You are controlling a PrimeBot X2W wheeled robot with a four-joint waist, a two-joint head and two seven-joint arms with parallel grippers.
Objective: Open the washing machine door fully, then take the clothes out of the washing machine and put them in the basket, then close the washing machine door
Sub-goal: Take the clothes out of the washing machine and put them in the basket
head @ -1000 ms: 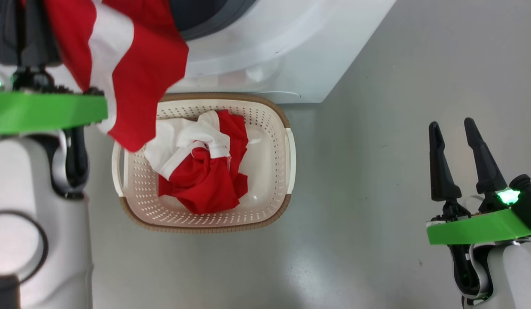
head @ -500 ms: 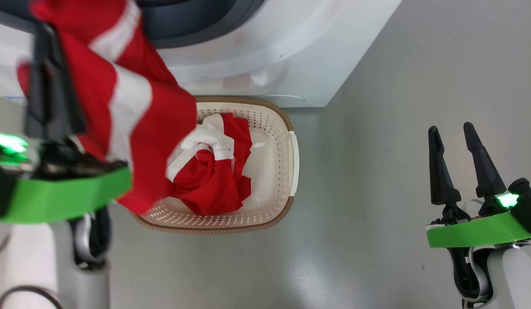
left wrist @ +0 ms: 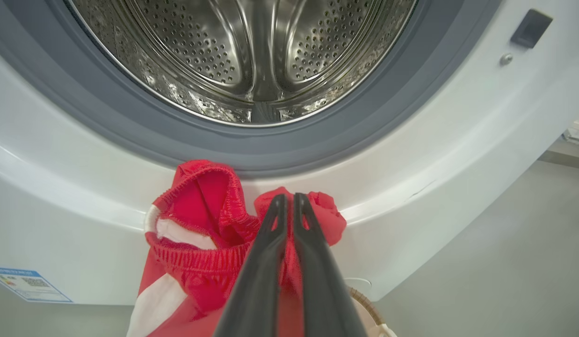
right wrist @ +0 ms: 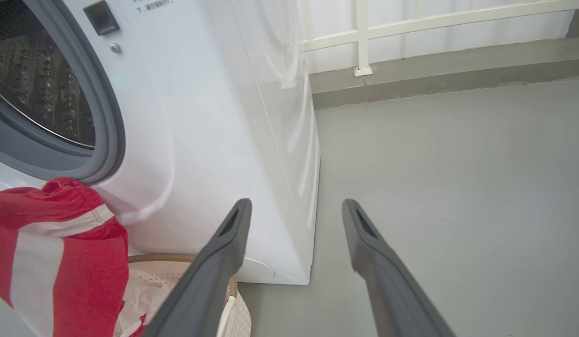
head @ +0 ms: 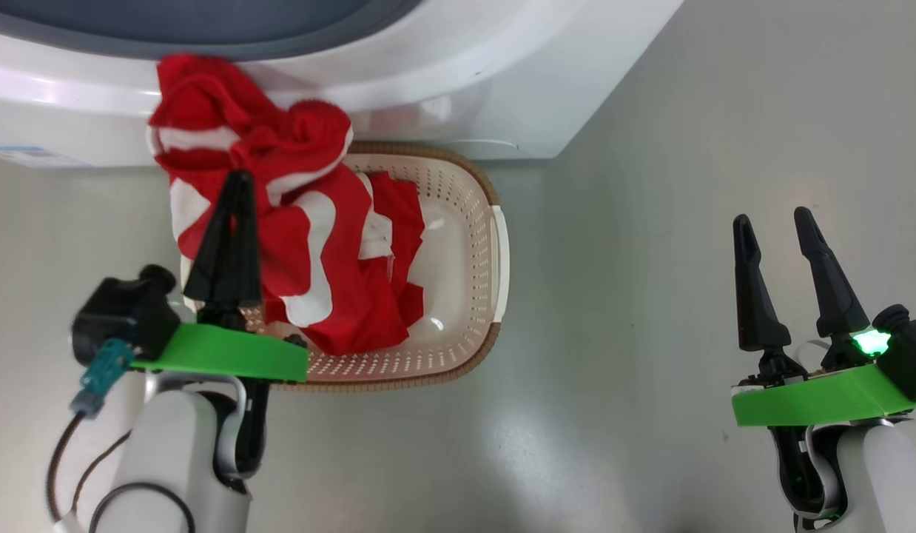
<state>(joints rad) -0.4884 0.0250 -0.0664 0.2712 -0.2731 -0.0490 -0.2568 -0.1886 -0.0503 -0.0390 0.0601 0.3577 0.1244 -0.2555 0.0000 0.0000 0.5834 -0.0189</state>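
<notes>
Now we're mid-unload: left gripper [head: 240,181] clamped on the clothes [head: 317,244], dangling over the basket [head: 500,259], left half, close to the washer [head: 465,74]. Right gripper [head: 774,216] idle, jaws apart. Next we lower, let go; drum [left wrist: 252,51] looks empty.

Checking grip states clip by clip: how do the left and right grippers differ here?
The left gripper is shut, fingers pressed together; the right gripper stands open, fingers apart. The left gripper pinches a red garment over the basket; the right gripper holds nothing, over the floor. Both have long dark fingers on a green mount.
</notes>
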